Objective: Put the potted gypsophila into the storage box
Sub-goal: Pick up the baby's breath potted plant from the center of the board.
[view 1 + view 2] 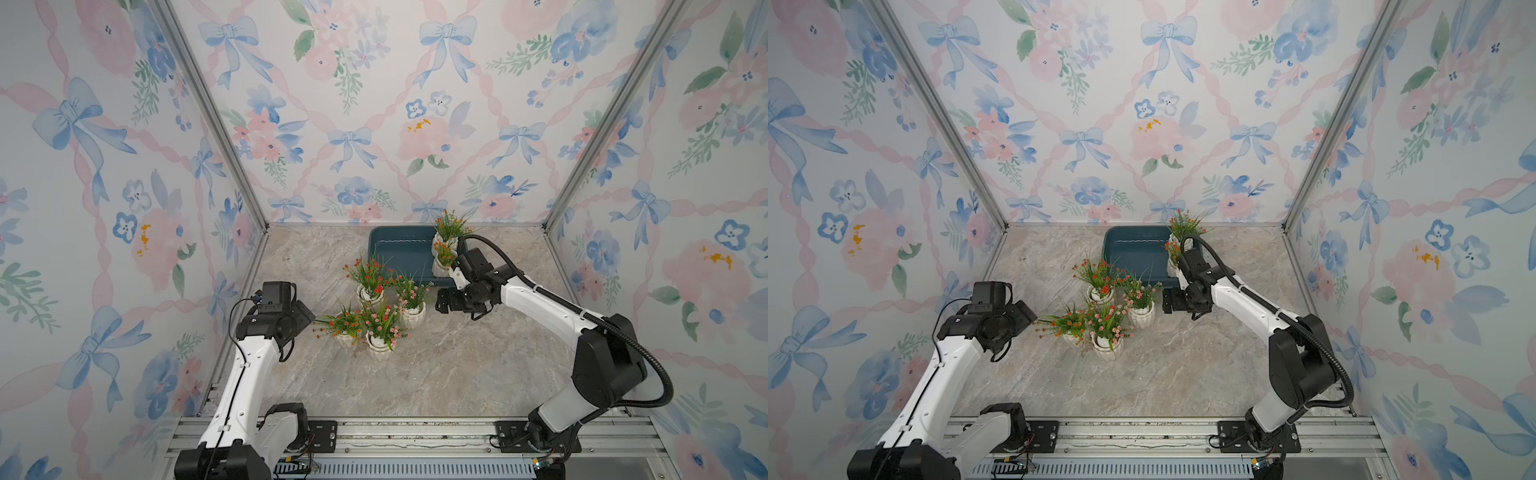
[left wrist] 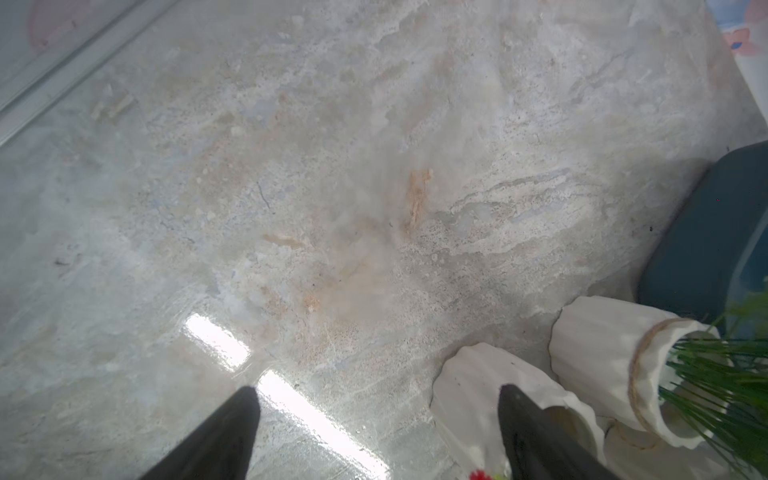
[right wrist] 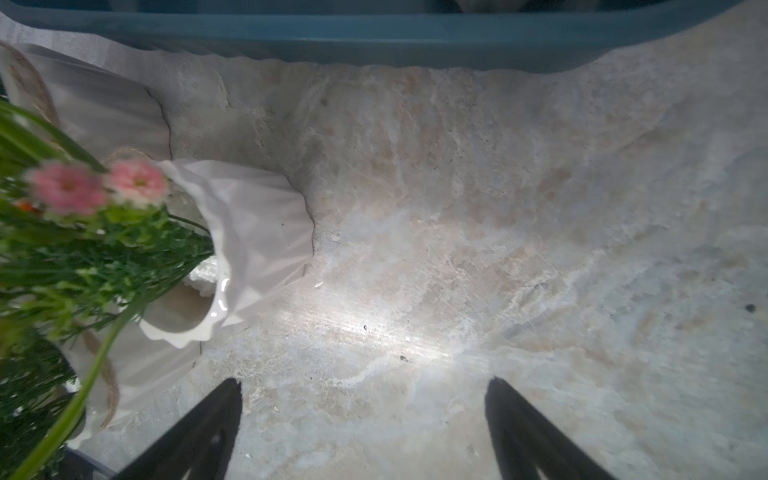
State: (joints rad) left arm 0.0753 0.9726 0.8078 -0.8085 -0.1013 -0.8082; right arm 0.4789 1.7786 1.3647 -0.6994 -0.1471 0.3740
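The left end effector (image 1: 306, 314) hovers over the left side of the desk (image 1: 457, 374), fingers spread wide with only bare marble between them. In the left wrist view one fingertip (image 2: 509, 395) overlaps a white pot, but contact cannot be told. Open desk runs along the whole near side.

A cluster of four potted gypsophila (image 1: 380, 324) stands mid-desk with the pots almost touching and the sprigs tangled; one sprig reaches just beside the left end effector. Behind the cluster, the storage box (image 1: 399, 253) sits close to the back wall. Its left part is bare, and two more potted gypsophila (image 1: 448, 226) stand at its right end.

The right end effector (image 1: 442, 303) is wide apart and holds nothing. It hangs low, just before the box's near rim and beside the cluster. The right arm hides the box's right near corner and part of the nearer pot inside.
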